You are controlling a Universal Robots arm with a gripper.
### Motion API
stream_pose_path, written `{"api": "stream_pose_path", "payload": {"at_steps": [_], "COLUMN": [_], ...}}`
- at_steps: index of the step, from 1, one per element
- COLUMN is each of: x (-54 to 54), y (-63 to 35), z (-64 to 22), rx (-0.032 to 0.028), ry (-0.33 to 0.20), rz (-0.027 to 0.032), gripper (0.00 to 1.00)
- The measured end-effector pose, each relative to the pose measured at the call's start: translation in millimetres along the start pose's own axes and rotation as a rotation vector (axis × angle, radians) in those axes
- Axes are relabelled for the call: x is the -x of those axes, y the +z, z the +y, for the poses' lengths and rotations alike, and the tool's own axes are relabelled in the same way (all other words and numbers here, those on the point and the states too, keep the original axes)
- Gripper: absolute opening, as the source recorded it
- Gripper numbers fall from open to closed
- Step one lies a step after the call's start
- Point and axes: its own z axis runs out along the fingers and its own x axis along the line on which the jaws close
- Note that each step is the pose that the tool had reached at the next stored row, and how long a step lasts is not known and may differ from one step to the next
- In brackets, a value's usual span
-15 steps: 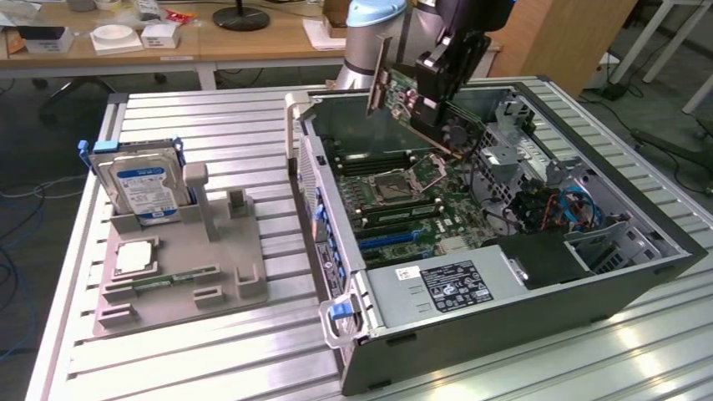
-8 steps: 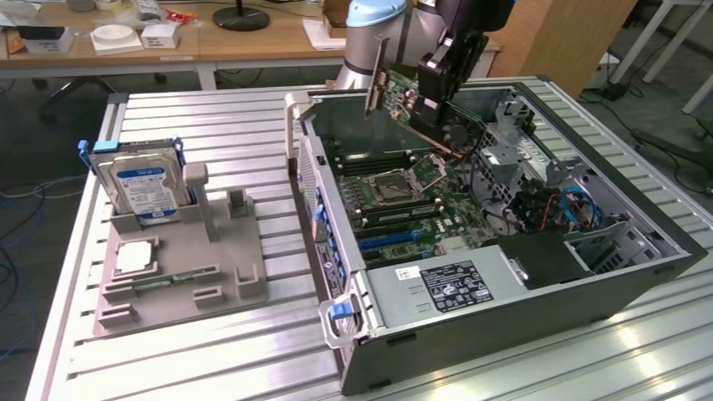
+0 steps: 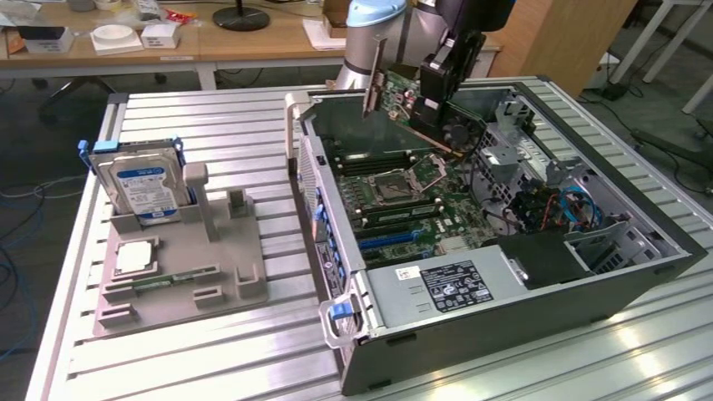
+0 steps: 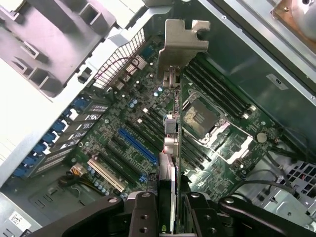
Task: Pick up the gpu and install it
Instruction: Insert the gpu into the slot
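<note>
A ribbed aluminium table point(image 3: 200, 109) stands in a lab with wooden desks behind it. On it lies an open computer case point(image 3: 624, 284) on its side. Above the case's far end the gripper point(image 3: 452, 79) pinches the gpu point(image 3: 399, 92) between its fingers, clear of the motherboard point(image 3: 440, 213) and tilted. In the wrist view the card is edge-on, its long axis running from the jaws out to the silver bracket point(image 4: 180, 39). The blue expansion slot point(image 4: 139, 146) lies off to one side of the card, not under it, and appears angled to that axis.
</note>
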Motion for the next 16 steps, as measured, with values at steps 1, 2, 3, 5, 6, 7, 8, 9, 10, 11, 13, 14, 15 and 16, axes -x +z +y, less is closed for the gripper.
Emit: {"api": "stream_pose_path", "payload": {"at_steps": [1, 2, 3, 5, 6, 7, 8, 9, 10, 11, 13, 14, 15, 16], "x": [0.0, 0.0, 0.0, 0.0, 0.0, 0.0, 0.0, 0.0, 0.0, 0.0, 0.0, -0.1, -0.1, -0.1], "y": [0.0, 0.0, 0.0, 0.0, 0.0, 0.0, 0.0, 0.0, 0.0, 0.0, 0.0, 0.0, 0.1, 0.2], "z": [0.0, 0.0, 0.0, 0.0, 0.0, 0.0, 0.0, 0.0, 0.0, 0.0, 0.0, 0.0, -0.1, 0.0], "rx": [0.0002, 0.0004, 0.0005, 0.001, 0.0012, 0.0013, 0.0015, 0.0016, 0.0019, 0.002, 0.0023, 0.002, 0.0018, 0.0016], "ry": [-0.007, -0.014, -0.022, -0.039, -0.047, -0.056, -0.064, -0.072, -0.081, -0.089, -0.108, -0.125, -0.143, -0.161], "rz": [0.0001, 0.0002, 0.0002, 0.0003, 0.0003, 0.0004, 0.0005, 0.0006, 0.0006, 0.0007, 0.001, 0.0017, 0.0024, 0.0031], "gripper": [0.26, 0.26, 0.26, 0.26, 0.26, 0.26, 0.26, 0.26, 0.26, 0.26, 0.26, 0.26, 0.26, 0.26]}}
